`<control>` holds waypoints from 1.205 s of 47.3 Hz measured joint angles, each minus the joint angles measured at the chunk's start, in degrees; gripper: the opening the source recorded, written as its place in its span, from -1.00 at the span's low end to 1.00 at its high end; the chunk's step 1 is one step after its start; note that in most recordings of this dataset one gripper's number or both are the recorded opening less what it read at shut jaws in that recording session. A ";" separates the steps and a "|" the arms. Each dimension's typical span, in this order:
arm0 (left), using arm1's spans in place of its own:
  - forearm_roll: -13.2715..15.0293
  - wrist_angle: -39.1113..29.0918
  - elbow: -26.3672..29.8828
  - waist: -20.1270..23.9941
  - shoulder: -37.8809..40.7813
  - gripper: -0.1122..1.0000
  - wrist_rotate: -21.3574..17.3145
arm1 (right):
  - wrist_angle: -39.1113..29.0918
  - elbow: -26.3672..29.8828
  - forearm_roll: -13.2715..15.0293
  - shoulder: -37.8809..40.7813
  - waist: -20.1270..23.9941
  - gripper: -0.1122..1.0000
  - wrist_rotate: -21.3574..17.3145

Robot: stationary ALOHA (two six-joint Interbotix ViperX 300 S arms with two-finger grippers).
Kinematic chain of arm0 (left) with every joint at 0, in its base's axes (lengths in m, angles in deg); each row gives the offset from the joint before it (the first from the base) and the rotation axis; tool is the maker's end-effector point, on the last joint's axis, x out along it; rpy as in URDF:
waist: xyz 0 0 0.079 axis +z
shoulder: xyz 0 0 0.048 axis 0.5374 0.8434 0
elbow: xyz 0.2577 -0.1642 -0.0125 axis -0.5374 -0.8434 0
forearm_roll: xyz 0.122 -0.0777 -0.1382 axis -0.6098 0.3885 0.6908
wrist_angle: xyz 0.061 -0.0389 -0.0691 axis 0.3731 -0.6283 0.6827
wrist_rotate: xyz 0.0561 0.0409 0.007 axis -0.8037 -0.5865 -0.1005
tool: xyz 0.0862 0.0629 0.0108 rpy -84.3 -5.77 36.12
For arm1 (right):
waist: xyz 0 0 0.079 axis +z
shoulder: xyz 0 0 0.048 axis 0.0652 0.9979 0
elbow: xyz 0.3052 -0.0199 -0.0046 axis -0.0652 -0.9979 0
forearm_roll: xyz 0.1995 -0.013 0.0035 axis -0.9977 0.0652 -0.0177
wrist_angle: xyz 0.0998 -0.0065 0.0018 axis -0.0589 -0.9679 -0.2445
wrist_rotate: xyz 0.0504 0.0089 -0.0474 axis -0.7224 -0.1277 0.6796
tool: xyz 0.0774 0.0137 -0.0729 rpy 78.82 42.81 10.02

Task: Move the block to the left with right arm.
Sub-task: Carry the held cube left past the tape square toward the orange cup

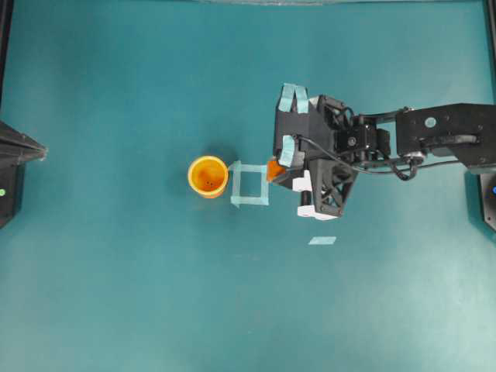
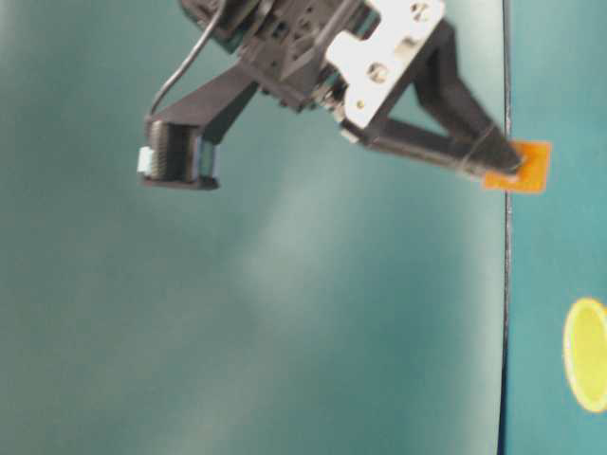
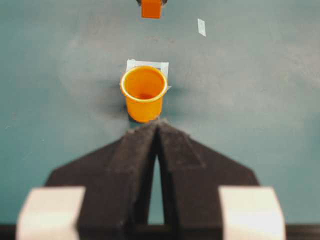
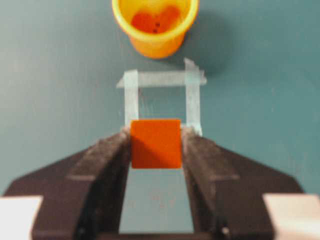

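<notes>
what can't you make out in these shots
- Overhead: part of the block is hidden under the right gripper.
- Table-level: the cup is cut off by the right edge; the view is blurred.
- Left wrist: the block is cut off by the top edge.
- Right wrist: the cup's rim is cut off at the top.

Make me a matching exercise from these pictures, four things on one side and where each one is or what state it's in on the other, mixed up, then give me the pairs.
Things:
1. block
2. cup
3. tape square
4. left gripper

Place or state:
A. stuck flat on the table between cup and block
B. shut, holding nothing
C. upright, left of the tape square in the overhead view
D. clamped between the right gripper's fingers

Pairs: 1-D, 2-C, 3-A, 4-B
</notes>
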 measured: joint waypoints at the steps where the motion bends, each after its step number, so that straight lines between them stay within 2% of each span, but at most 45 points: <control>1: -0.09 0.00 0.00 0.00 -0.09 -0.80 0.00 | 0.00 0.26 0.18 0.09 0.00 -0.09 0.00; 13: 0.00 0.00 0.00 0.00 0.00 -0.80 0.00 | 1.41 3.78 2.55 0.62 -0.09 -0.09 0.00; 39: -0.09 0.09 0.00 0.00 -0.09 -0.80 0.00 | 7.29 15.38 2.81 8.53 -1.49 -0.09 0.00; 57: -0.09 0.09 0.00 0.09 0.00 -0.80 0.00 | 8.70 22.32 2.90 13.62 -1.67 -0.09 0.09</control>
